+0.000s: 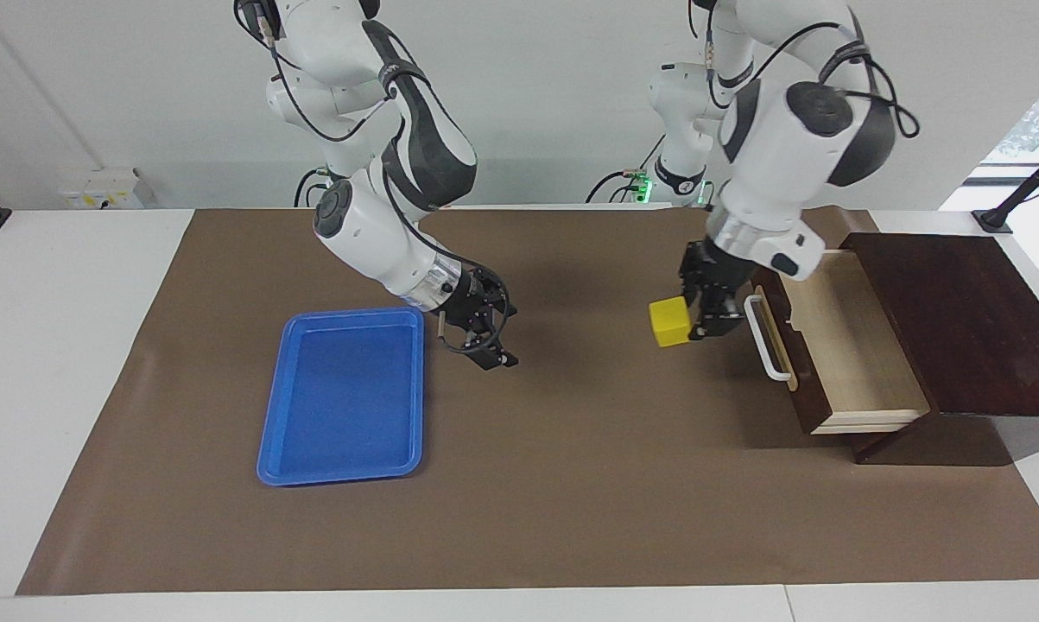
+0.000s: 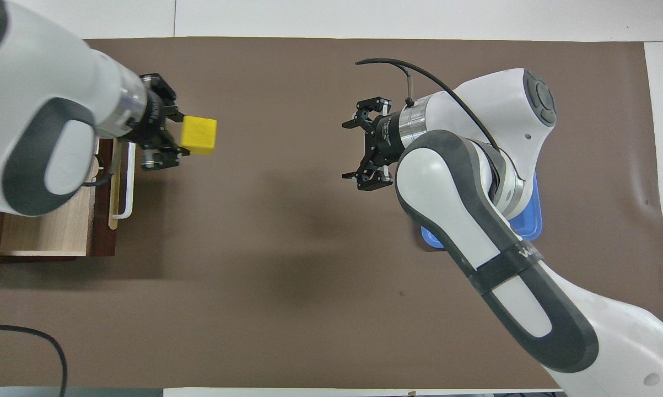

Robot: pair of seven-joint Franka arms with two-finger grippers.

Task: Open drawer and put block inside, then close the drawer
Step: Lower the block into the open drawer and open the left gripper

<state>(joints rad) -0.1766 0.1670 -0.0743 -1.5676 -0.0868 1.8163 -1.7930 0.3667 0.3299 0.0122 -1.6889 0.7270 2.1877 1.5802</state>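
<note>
The left hand [image 1: 690,321] was clamped on the yellow block [image 1: 669,322], holding it in the air over the brown mat [image 1: 571,484] just in front of the open drawer [image 1: 839,341], close to its white bar handle [image 1: 765,339]. The block stuck out from the fingertips toward the middle of the surface, clear of the mat below. The drawer stood pulled well out of its dark wooden box [image 1: 959,320] at the left arm's end of the surface, its pale interior bare where it showed. The right hand [image 1: 491,345] hung over the mat near the middle of the surface, its fingers spread apart and holding nothing, just beside the blue tray [image 1: 346,393], which lay flat toward the right arm's end. In the overhead view the block [image 2: 198,135] showed as a bright square at the tips of the left hand [image 2: 172,132], beside the drawer's handle [image 2: 124,182], while the right hand [image 2: 359,144] gaped well apart from it.
</note>
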